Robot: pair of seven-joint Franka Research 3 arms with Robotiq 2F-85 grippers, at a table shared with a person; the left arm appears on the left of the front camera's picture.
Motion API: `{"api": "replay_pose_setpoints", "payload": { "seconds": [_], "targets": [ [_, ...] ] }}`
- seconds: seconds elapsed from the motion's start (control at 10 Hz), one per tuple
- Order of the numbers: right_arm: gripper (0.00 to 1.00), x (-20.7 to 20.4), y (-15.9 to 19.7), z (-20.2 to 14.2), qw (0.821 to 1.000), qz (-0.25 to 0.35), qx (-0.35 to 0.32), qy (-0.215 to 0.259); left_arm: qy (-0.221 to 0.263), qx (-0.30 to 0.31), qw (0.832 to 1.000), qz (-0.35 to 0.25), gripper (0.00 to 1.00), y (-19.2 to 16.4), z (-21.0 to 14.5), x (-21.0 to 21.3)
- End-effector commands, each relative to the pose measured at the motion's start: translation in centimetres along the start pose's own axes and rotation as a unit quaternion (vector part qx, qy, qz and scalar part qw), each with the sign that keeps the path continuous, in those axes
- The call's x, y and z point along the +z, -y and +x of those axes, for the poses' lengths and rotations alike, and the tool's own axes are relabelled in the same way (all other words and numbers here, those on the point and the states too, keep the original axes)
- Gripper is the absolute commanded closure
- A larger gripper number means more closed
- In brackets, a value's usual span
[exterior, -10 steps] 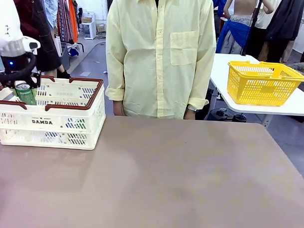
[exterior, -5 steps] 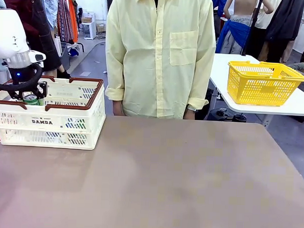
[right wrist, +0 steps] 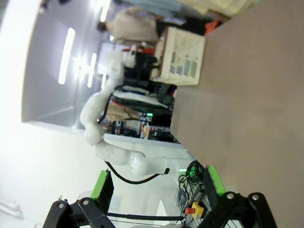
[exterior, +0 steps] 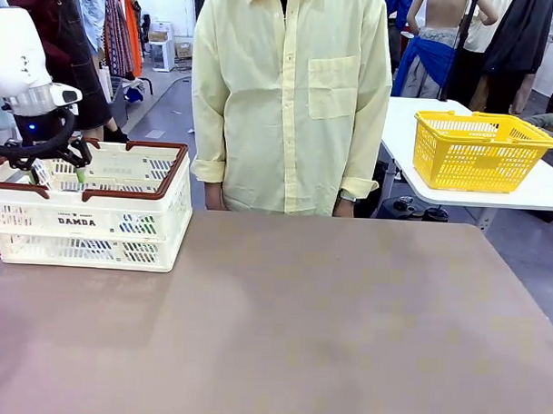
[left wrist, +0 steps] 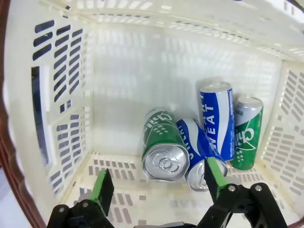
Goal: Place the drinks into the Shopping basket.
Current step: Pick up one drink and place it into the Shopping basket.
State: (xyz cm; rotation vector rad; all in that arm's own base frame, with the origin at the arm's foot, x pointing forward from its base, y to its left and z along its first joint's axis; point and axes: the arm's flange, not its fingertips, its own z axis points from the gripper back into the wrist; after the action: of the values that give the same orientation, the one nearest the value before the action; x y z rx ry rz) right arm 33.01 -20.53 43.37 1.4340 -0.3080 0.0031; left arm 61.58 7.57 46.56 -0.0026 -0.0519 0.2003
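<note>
Where the left arm hangs over the crate, these hold:
Left pincer point(exterior: 56, 172): spread wide over the basket's open top, holding nothing; in the wrist view point(left wrist: 156, 183) its green pads stand either side of the cans below, touching none.
Basket point(exterior: 158, 223): at the counter's far left corner, "DAMDA" on its near side.
Cans: four lie inside the basket on its floor, crowded toward one end wall.
Green can point(left wrist: 163, 145): on its side, silver top toward the camera.
Blue can point(left wrist: 197, 149): on its side, pressed against the green can.
Second blue can point(left wrist: 216, 118): behind those two, short of the end wall.
Second green can point(left wrist: 247, 131): just beside it, in the corner.
Right pincer point(right wrist: 159, 187): fingers wide apart, empty, well away from the basket.
Counter point(exterior: 327, 327): brown surface.
Person point(exterior: 291, 98): in a pale yellow shirt, at the far edge.
Yellow basket point(exterior: 478, 150): on a white table behind.
</note>
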Motion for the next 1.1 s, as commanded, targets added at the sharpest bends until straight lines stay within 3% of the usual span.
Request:
{"api": "replay_pose_setpoints", "payload": {
  "seconds": [0.0, 0.1, 0.3, 0.4, 0.5, 0.6, 0.7, 0.9, 1.0],
  "targets": [
    [0.0, -0.2, -0.6, 0.2, 1.0, 0.004, -0.006, 0.003, 0.016, -0.021, 1.0, -0.013, 0.0, -0.4, -1.0, 2.2],
    [0.0, -0.2, -0.6, 0.2, 1.0, 0.004, -0.006, 0.003, 0.027, -0.025, 0.999, -0.031, 0.0, -0.9, -2.2, 4.3],
    [0.0, -0.2, -0.6, 0.2, 1.0, 0.004, -0.006, 0.003, 0.057, -0.042, 0.989, -0.132, 0.0, -3.5, -6.6, 10.6],
    [0.0, -0.2, -0.6, 0.2, 1.0, 0.004, -0.006, 0.003, 0.04, -0.083, 0.979, -0.18, 0.0, -5.3, -9.5, 13.4],
    [0.0, -0.2, -0.6, 0.2, 1.0, 0.004, -0.006, 0.003, 0.021, -0.034, 0.966, -0.255, 0.0, -7.2, -12.5, 15.0],
    [0.0, -0.2, -0.6, 0.2, 1.0, 0.004, -0.006, 0.003, -0.013, 0.014, 0.943, -0.333, 0.0, -9.4, -15.3, 15.2],
    [0.0, -0.2, -0.6, 0.2, 1.0, 0.004, -0.006, 0.003, -0.053, 0.012, 0.9, -0.433, 0.0, -12.2, -18.2, 14.1],
    [0.0, -0.2, -0.6, 0.2, 1.0, 0.004, -0.006, 0.003, -0.077, -0.011, 0.831, -0.551, 0.0, -16.4, -20.8, 10.1],
    [0.0, -0.2, -0.6, 0.2, 1.0, 0.004, -0.006, 0.003, -0.082, -0.006, 0.811, -0.58, 0.0, -17.4, -20.7, 8.3]
  ]
}}
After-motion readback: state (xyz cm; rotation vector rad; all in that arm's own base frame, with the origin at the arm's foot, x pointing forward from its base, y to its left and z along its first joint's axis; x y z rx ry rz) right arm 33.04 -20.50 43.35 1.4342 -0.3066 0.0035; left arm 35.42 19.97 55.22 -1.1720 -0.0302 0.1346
